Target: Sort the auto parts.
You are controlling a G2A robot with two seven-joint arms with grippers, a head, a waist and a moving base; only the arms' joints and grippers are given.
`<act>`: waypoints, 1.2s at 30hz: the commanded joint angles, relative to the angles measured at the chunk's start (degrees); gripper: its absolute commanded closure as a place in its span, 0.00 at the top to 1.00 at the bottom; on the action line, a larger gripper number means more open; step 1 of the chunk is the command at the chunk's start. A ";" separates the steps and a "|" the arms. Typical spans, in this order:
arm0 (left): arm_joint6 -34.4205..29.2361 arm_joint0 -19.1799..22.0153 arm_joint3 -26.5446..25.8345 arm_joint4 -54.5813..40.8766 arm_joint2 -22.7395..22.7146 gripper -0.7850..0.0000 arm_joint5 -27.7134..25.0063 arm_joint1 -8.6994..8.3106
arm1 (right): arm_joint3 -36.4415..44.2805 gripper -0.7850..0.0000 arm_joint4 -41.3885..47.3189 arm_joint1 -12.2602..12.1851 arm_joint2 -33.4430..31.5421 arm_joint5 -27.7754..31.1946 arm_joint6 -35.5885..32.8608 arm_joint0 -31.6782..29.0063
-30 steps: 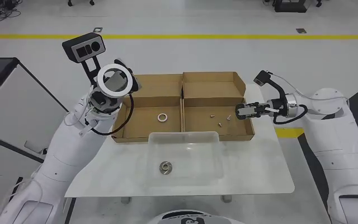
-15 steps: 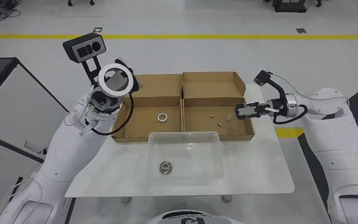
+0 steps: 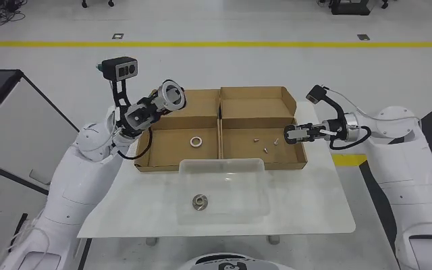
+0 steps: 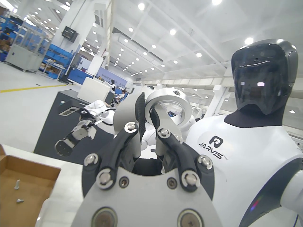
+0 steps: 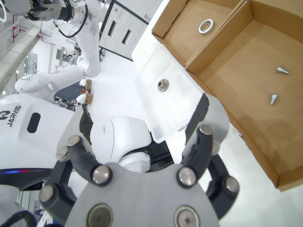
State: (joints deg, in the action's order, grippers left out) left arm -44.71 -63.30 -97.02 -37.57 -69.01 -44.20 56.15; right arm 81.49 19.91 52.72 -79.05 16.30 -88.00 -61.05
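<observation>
left gripper [image 3: 159, 103] is clamped on a large metal ring [image 3: 171, 95], held in the air at about 10 o'clock from the table's [image 3: 317, 202] middle, above the 10 o'clock corner of the left cardboard box [image 3: 169, 148]. a small ring [image 3: 196, 142] lies on that box's floor. right gripper [image 3: 291, 133], spread wide and holding nothing, sits at 3 o'clock, at the outer wall of the right cardboard box [image 3: 239, 148], where bolts [image 3: 256, 140] lie. at 6 o'clock, a flanged bushing [image 3: 200, 200] rests in the clear plastic bin [image 3: 223, 164]. the two boxes stand touching side by side, just behind the bin.
</observation>
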 commanded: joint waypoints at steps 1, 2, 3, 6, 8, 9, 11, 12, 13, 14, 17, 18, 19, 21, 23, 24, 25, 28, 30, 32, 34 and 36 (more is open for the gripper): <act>1.44 0.34 0.88 3.42 -1.18 0.00 1.51 -0.04 | 0.00 1.00 0.00 0.00 0.00 0.00 0.00 0.00; 2.30 0.49 1.30 4.97 -1.63 0.00 2.44 -0.04 | 0.00 1.00 0.00 0.00 0.00 0.00 0.00 0.00; 2.97 0.74 1.60 6.62 -2.03 0.00 3.44 -0.04 | 0.00 1.00 0.00 0.00 0.00 0.00 0.00 0.00; 4.01 1.75 3.15 14.11 -3.36 0.00 6.39 -0.18 | 0.00 1.00 0.00 0.00 0.00 0.00 0.00 0.00; 4.49 2.25 3.96 19.14 -4.02 0.00 8.44 -0.30 | 0.00 1.00 0.00 0.00 0.00 0.00 0.00 0.00; 4.38 2.44 4.24 21.83 -4.26 0.00 9.22 -0.37 | 0.00 1.00 0.00 0.00 0.00 0.00 0.00 0.00; 4.50 2.57 4.58 26.25 -4.69 0.00 10.67 -0.50 | 0.00 1.00 0.00 0.00 0.00 0.00 0.00 0.00; 4.57 2.52 4.59 28.06 -4.85 0.00 11.13 -0.55 | 0.00 1.00 0.00 0.00 0.00 0.00 0.00 0.00; 5.03 2.30 4.59 29.05 -4.98 0.00 11.56 -0.56 | 0.00 1.00 0.00 0.00 0.00 0.00 0.00 0.00; 4.97 2.02 4.57 30.04 -4.98 0.00 12.06 -0.59 | 0.00 1.00 0.00 0.00 0.00 0.00 0.00 0.00; 4.35 1.41 4.46 34.01 -5.39 0.00 13.24 -0.79 | 0.00 1.00 0.00 0.00 0.00 0.00 0.00 0.00; 4.08 1.26 4.46 35.85 -5.61 0.00 13.67 -0.89 | 0.00 1.00 0.00 0.00 0.00 0.00 0.00 0.00; 3.98 1.05 4.48 37.46 -5.80 0.00 14.14 -0.97 | 0.00 1.00 0.00 0.00 0.00 0.00 0.00 0.00; 3.52 0.84 4.53 40.54 -6.15 0.00 15.05 -1.14 | 0.00 1.00 0.00 0.00 0.00 0.00 0.00 0.00; 3.45 0.70 4.41 42.71 -6.43 0.00 15.67 -1.25 | 0.00 1.00 0.00 0.00 0.00 0.00 0.00 0.00; 3.37 0.73 4.40 43.95 -6.61 0.00 15.96 -1.31 | 0.00 1.00 0.00 0.00 0.00 0.00 0.00 0.00; 3.40 0.76 4.33 45.15 -6.75 0.00 16.20 -1.37 | 0.00 1.00 0.00 0.00 0.00 0.00 0.00 0.00; 2.46 1.35 4.43 49.86 -6.83 0.00 16.52 -1.57 | 0.00 1.00 0.00 0.00 0.00 0.00 0.00 0.00; 2.22 2.23 4.93 52.13 -6.66 0.00 16.40 -1.61 | 0.00 1.00 0.00 0.00 0.00 0.00 0.00 0.00; 1.41 3.56 5.84 54.23 -6.08 0.00 16.30 -1.60 | 0.00 1.00 0.00 0.00 0.00 0.00 0.00 0.00; 0.77 5.25 6.81 56.61 -5.34 0.00 16.26 -1.54 | 0.00 1.00 0.00 0.00 0.00 0.00 0.00 0.00; 0.40 7.26 8.56 58.30 -4.24 0.00 16.44 -1.37 | 0.00 1.00 0.00 0.00 0.00 0.00 0.00 0.00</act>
State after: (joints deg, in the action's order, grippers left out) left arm -44.08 -57.30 -89.53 19.56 -73.95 -27.89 54.69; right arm 81.49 19.91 52.72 -79.05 16.30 -88.00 -61.05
